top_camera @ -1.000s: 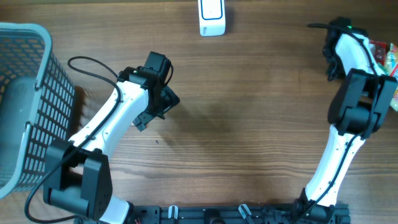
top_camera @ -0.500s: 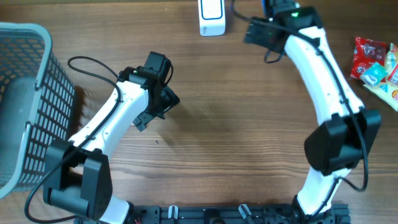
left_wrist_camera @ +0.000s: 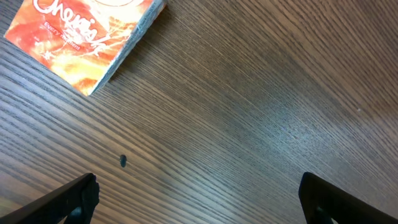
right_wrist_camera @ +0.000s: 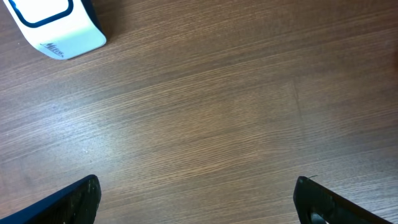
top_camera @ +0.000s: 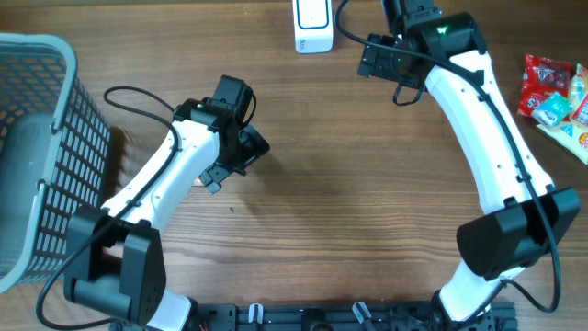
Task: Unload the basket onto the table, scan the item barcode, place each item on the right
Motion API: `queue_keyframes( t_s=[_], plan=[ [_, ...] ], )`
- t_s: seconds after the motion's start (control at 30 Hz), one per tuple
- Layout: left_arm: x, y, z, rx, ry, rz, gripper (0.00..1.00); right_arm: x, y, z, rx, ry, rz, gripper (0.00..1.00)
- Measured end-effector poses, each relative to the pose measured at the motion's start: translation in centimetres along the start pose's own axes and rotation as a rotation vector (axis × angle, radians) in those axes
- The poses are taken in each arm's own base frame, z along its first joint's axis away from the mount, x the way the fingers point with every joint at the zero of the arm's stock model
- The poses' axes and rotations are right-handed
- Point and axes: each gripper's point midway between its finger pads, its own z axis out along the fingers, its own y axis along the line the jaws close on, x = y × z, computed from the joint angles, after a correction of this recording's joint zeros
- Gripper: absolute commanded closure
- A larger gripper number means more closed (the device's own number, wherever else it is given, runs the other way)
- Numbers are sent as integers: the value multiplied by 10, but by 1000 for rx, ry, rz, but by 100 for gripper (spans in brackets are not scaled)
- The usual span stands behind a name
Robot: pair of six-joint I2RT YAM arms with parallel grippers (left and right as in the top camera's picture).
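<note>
Brown wood-grain laminate covers the table (top_camera: 349,202), its streaks running side to side from overhead and slanting in the left wrist view. At the 9 o'clock edge stands a grey plastic basket (top_camera: 55,110) with a square-mesh wall and a rounded rim. At 12 o'clock sits a white scanner (top_camera: 313,26), a smooth, round-cornered block. Glossy snack packets (top_camera: 554,97), red and pale, lie crinkled at 3 o'clock against the edge.

The left gripper (left_wrist_camera: 198,202) hangs over bare wood a little toward 9 o'clock from the table's middle. Its two black fingertips (left_wrist_camera: 78,198) stand at opposite sides of the wrist picture, spread wide with nothing between them. The right gripper (right_wrist_camera: 198,202) is up near 12 o'clock, just to the 3 o'clock side of the scanner, also spread wide and holding nothing.

An orange carton (left_wrist_camera: 81,37) is plain in the left wrist view. It is a flat printed box with a pale grey side and white lettering, lying at the 11 o'clock corner of that picture, clear of the fingers. From overhead the left arm covers nearly all of it, leaving only an orange sliver beside the white link. The left wrist view also picks out a small dark speck (left_wrist_camera: 122,161) on the wood. The right wrist view shows the scanner's dark blue outline and a small printed mark on its sloping white face, at its 11 o'clock corner, well away from the fingertips. Only the overhead view takes in the basket, the packets and a thin black cable (top_camera: 129,92) looping off the left arm.
</note>
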Motion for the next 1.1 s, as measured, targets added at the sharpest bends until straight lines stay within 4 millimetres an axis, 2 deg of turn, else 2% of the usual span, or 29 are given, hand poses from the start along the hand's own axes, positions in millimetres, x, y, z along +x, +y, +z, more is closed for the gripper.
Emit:
queue_keyframes(
  t_s=[0.23, 0.43, 0.63, 0.83, 1.0, 1.1],
  plan=[
    [0, 11, 0, -43, 2, -3, 0, -7, 4, 0, -16, -28, 7, 0],
    [-34, 42, -2, -91, -35, -125, 0, -11, 7, 0, -31, -44, 12, 0],
    [-50, 56, -1, -165, -119, -125, 0, -11, 8, 0, -34, -43, 12, 0],
    [-66, 64, 31, -240, -122, -113, 0, -11, 8, 0, -35, -44, 12, 0],
    [-86, 77, 31, -226, -130, -123, 0, -11, 8, 0, -35, -44, 13, 0],
    [-98, 74, 33, -170, -131, -104, 0, -12, 8, 0, -36, -45, 13, 0]
  ],
)
